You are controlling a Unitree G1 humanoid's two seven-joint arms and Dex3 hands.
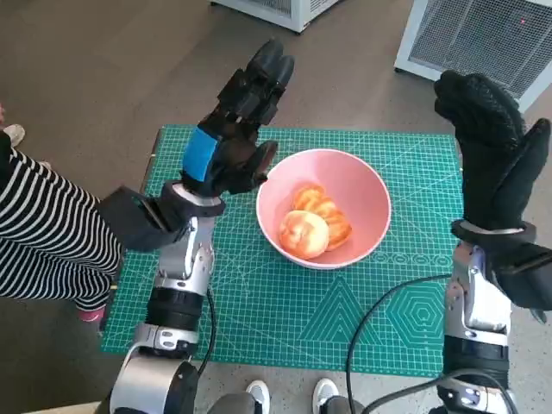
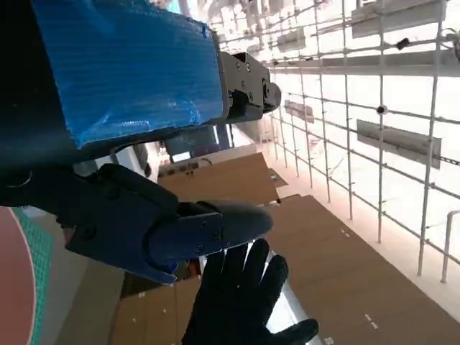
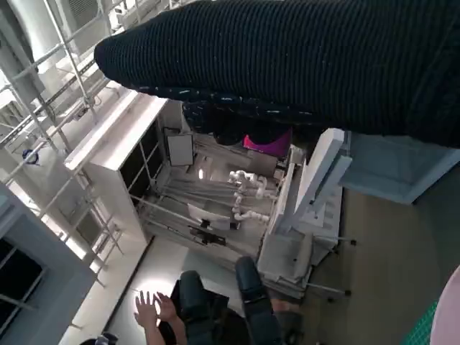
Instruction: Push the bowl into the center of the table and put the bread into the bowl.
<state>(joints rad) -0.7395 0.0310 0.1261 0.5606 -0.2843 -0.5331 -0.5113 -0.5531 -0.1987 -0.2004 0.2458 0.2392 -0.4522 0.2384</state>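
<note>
Two soft golden bread rolls (image 1: 314, 222) fill the pink plastic bowl (image 1: 366, 197); squashable, best cradled underneath; both hands (image 1: 237, 129) (image 1: 487, 142) raised, holding nothing, fingers spread.

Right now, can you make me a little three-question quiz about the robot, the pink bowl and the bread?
1. True or false: the bread lies inside the pink bowl.
2. What is the left hand holding? A) bread B) the bowl C) nothing
3. Fill in: the bowl sits on a green ____.

Key:
1. True.
2. C. The left hand is raised and empty; so is the right hand.
3. Mat.
</note>
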